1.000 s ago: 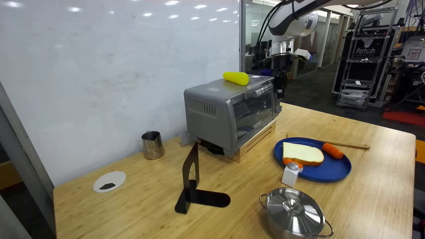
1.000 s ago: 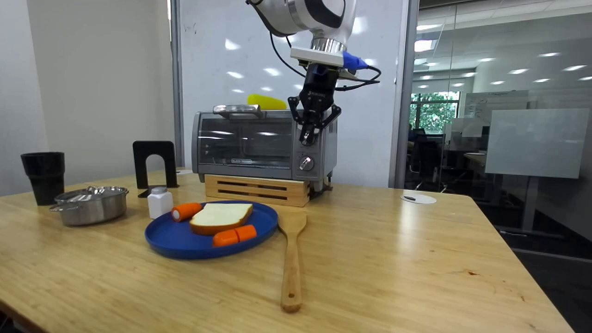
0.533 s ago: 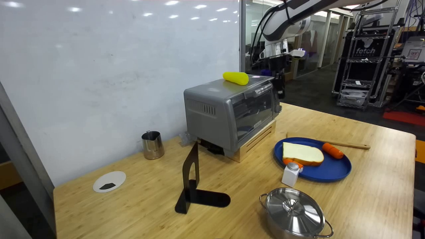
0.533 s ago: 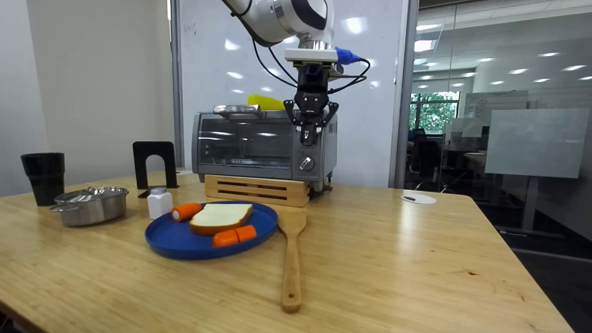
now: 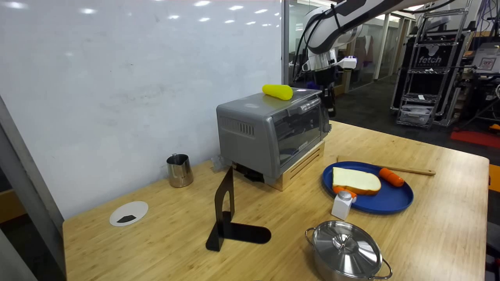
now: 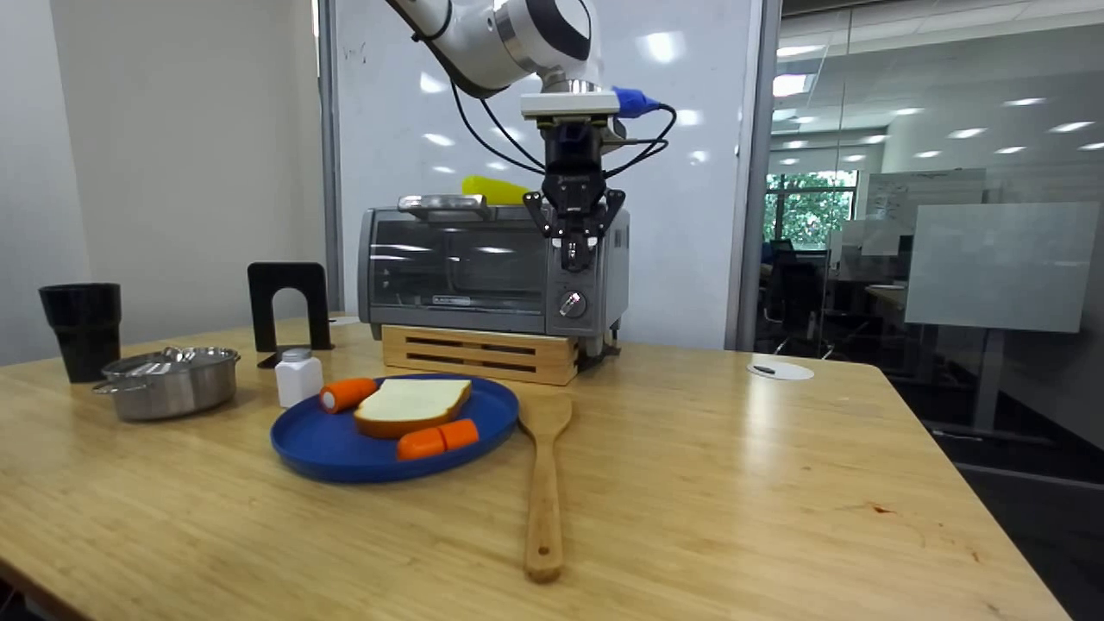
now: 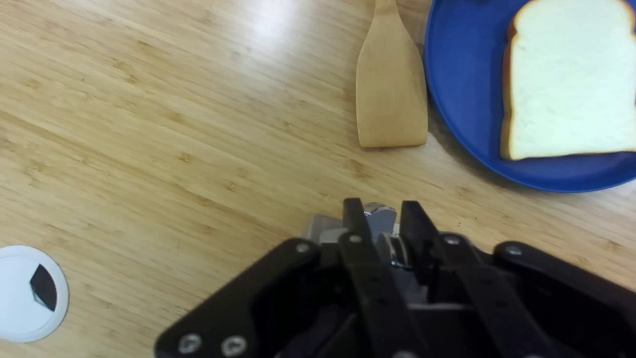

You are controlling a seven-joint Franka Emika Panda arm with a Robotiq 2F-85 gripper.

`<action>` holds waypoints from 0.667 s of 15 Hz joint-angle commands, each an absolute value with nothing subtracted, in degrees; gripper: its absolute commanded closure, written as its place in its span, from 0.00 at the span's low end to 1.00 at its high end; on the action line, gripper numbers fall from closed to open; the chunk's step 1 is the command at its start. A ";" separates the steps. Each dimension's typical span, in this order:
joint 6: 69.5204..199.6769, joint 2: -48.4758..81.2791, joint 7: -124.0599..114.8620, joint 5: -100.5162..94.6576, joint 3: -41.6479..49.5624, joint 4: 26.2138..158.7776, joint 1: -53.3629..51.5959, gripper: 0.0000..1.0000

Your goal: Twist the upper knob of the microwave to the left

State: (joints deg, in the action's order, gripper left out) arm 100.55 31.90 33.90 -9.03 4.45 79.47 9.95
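When looking down past the fingers (image 7: 355, 219) in the wrist view, find the jaws drawn nearly together, with the shiny upper knob (image 7: 395, 251) filling the narrow slot between, seemingly pinched; cannot judge how firmly; in an exterior view, see the gripper (image 6: 576, 256) hanging fingertips-down at the front of the microwave (image 6: 470, 272), close to one end, covering the upper knob from that side; find the lower knob (image 6: 572, 304) just beneath the jaws, uncovered; find a yellow object (image 6: 493, 190) on top of the microwave, higher than the fingertips. Off to one side of the jaws, along the foot of the glass door (image 6: 504, 274), spot a brand label (image 6: 451, 301); make out BLACK at its start, but not the rest. Well apart from the jaws, in an exterior view, read "fetch" in pale letters on a dark panel (image 5: 429, 59) behind a wire rack (image 5: 433, 71); notice a smaller line beneath, too blurred to read; notice also red marks on a pale box (image 5: 484, 70), farther still from the jaws, likewise too small to make out; ahead of the fingertips in the wrist view, and lower down, see a wooden spatula (image 7: 392, 99) and a blue plate (image 7: 464, 99), with a slice of bread (image 7: 571, 84) on it.
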 commanded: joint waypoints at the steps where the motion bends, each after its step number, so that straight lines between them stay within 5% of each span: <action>1: 106.42 29.63 32.90 -14.51 4.48 84.35 8.92 0.64; 10: 114.28 26.12 28.95 -24.51 4.69 91.97 6.51 0.76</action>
State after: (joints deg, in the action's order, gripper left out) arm 109.59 28.40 30.26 -21.25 4.45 87.83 6.83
